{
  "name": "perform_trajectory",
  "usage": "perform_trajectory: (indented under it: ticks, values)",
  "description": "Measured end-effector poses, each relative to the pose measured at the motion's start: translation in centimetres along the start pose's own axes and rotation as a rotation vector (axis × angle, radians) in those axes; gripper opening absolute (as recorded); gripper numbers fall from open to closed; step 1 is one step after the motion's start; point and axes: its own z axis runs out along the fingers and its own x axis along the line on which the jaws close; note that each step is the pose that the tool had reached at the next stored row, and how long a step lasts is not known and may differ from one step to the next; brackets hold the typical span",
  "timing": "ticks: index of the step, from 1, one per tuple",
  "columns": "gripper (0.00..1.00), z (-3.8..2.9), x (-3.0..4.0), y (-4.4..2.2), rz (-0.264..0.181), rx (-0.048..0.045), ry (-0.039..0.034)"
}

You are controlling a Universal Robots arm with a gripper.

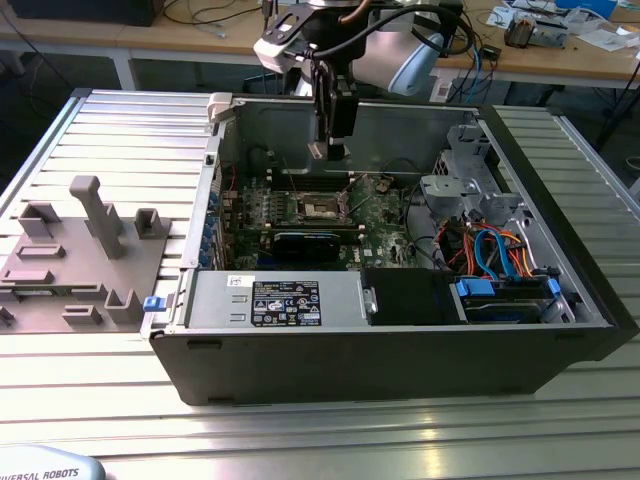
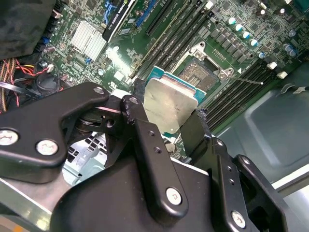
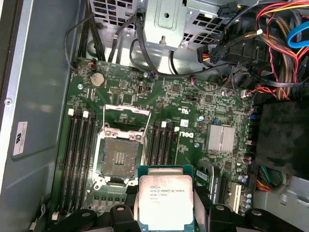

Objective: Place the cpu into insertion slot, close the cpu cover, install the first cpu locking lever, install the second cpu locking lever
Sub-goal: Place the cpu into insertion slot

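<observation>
**The cpu clamped edge-on in the gripper, in the air over the open socket**

The cpu [image 3: 165,202] hangs above the green motherboard [image 3: 193,104], clear of it and not yet in the insertion slot [image 3: 119,157]. That slot lies uncovered near the middle of the board, between the two banks of long black memory slots [image 3: 77,159]. In the exterior view the gripper [image 1: 330,150] hovers inside the open computer case [image 1: 400,350], nearer its far wall than its front edge, with the chip [image 1: 316,150] at its tips. Its jaws are clenched on two opposite edges of the chip, as both wrist views show.

Judged from its build, the chip is light and rigid, a thin square plate that will not flex. Its smooth metal lid probably gives little friction (so an edge hold looks wiser than pinching the faces). The underside likely carries fine contacts and, like the socket's pin field, would be easily damaged, so the rim is the sensible place to hold it.

Its upper face is a dull silver lid with small dark print, set on a blue-green border. In the second wrist view the lid [image 2: 169,106] looks faintly smudged.
</observation>
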Motion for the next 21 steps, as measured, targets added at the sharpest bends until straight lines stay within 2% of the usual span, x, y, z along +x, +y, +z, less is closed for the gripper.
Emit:
perform_trajectory:
  ticks: [21]
  values:
    - [0.54,0.00,-0.01,0.05,-0.001,0.0022,-0.0161]
